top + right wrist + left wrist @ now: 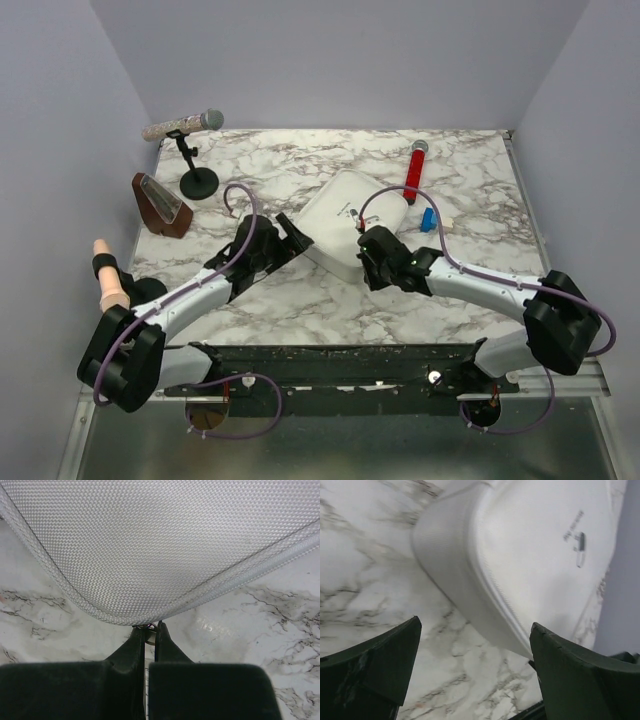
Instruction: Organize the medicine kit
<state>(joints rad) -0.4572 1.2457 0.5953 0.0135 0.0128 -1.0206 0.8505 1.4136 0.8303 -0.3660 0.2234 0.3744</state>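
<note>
The medicine kit [345, 215] is a pale grey-white case with rounded corners, lying closed in the middle of the marble table. Its lid carries a small capsule mark [579, 549]. My left gripper [290, 238] stands open just off the kit's left corner, and in the left wrist view [475, 630] bare table and part of the kit's side show between its fingers. My right gripper [372, 250] is at the kit's near corner. In the right wrist view the woven kit [160, 540] fills the top, and the right gripper [150, 628] is shut on a small metal pull [150, 634] at its edge.
A red cylinder [414, 170] and a small blue item [428, 218] lie right of the kit. A microphone [185, 125] on a black stand [198, 183] and a brown metronome [160, 205] stand at the back left. A peach-coloured object [108, 278] sits off the table's left edge.
</note>
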